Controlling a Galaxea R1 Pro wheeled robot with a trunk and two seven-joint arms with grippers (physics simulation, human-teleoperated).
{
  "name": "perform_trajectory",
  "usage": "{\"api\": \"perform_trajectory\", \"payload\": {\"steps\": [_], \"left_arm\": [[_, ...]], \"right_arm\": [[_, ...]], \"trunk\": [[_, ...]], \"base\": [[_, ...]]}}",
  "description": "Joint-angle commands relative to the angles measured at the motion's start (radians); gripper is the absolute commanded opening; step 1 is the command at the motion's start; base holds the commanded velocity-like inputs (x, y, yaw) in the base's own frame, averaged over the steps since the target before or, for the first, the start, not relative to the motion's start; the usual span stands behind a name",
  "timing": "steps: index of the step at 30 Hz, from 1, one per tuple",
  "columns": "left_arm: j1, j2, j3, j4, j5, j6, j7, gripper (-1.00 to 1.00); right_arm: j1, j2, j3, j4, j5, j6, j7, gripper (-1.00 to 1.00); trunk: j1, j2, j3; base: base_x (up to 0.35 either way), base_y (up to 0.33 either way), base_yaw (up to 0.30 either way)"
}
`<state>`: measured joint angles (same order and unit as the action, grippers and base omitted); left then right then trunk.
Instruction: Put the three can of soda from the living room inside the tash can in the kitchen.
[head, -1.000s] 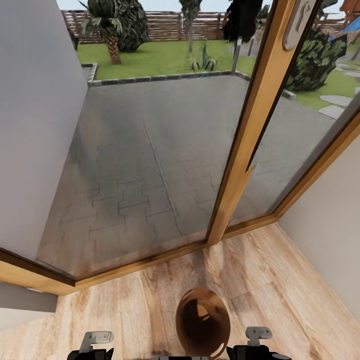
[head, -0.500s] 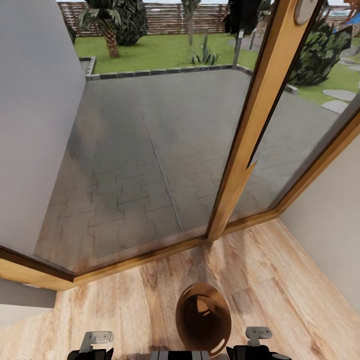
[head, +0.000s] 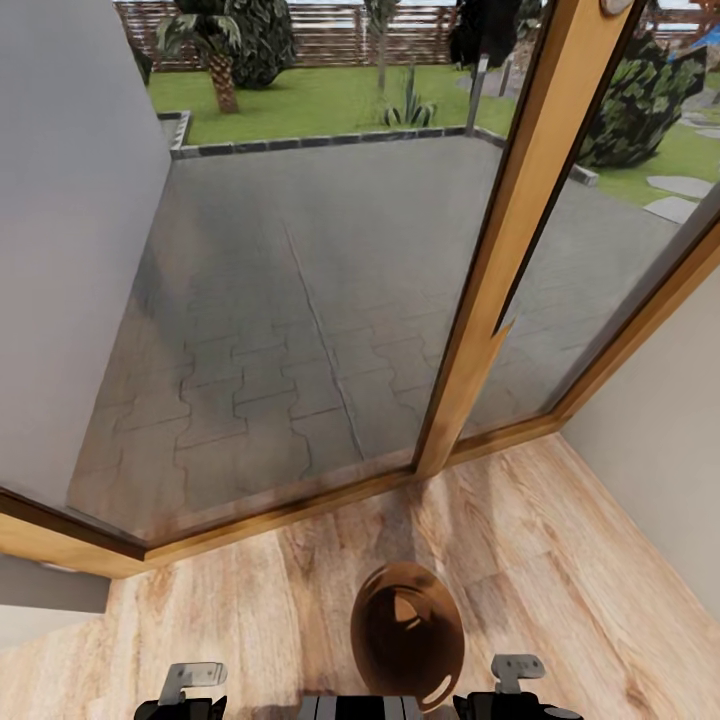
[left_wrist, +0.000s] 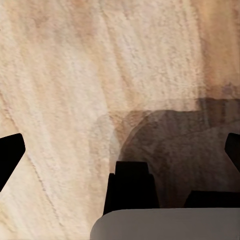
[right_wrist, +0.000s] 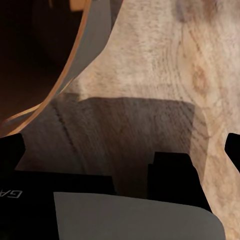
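Robot is standing at the wood-framed glass doors (head: 520, 240), looking down at the tash can (head: 407, 636), which is sitting upright on the wood floor (head: 250, 620) just ahead of the base, between both arms.

Bin's long axis is running vertical, mouth pointing up. Its copper-brown inside is showing a small pale shape low down; cannot tell whether that is a can or a glint.

Left end effector (left_wrist: 120, 150) is hanging over bare floor, fingers spread wide, holding nothing. Right end effector (right_wrist: 122, 150) is likewise spread wide and empty, just beside the bin's wall.

Progress judgement: no soda cans are in hand; how many are already binned cannot be told from here.
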<state>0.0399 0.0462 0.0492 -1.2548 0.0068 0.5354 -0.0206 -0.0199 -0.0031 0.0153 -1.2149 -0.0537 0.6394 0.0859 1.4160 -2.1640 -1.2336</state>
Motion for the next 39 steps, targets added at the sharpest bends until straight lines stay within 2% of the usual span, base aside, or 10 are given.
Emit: {"api": "perform_trajectory", "payload": {"steps": [1, 19, 23, 28, 39], "left_arm": [[0.0, 0.0, 0.0, 0.0, 0.0, 0.0, 0.0, 1.0], [0.0, 0.003, -0.007, 0.014, -0.003, -0.017, 0.006, 1.0], [0.0, 0.003, -0.006, 0.014, -0.003, -0.017, 0.007, 1.0], [0.0, 0.004, -0.006, 0.015, -0.002, -0.018, 0.007, 1.0], [0.0, 0.008, -0.002, 0.015, -0.002, -0.025, 0.007, 1.0]], "right_arm": [[0.0, 0.0, 0.0, 0.0, 0.0, 0.0, 0.0, 1.0], [0.0, 0.0, -0.002, 0.0, 0.0, -0.008, -0.007, 1.0], [0.0, 0.0, -0.017, 0.0, 0.0, -0.011, -0.006, 1.0], [0.0, 0.0, -0.06, 0.0, 0.0, -0.012, -0.001, 1.0], [0.0, 0.0, -0.066, -0.001, 0.0, -0.011, 0.001, 1.0]], "trunk": [[0.0, 0.0, 0.0], [0.0, 0.0, -0.012], [0.0, 0.0, -0.012], [0.0, 0.0, -0.018], [0.0, 0.0, -0.024]], "base": [[0.0, 0.0, 0.0], [0.0, 0.0, 0.0], [0.0, 0.0, 0.0], [0.0, 0.0, 0.0], [0.0, 0.0, 0.0]]}}
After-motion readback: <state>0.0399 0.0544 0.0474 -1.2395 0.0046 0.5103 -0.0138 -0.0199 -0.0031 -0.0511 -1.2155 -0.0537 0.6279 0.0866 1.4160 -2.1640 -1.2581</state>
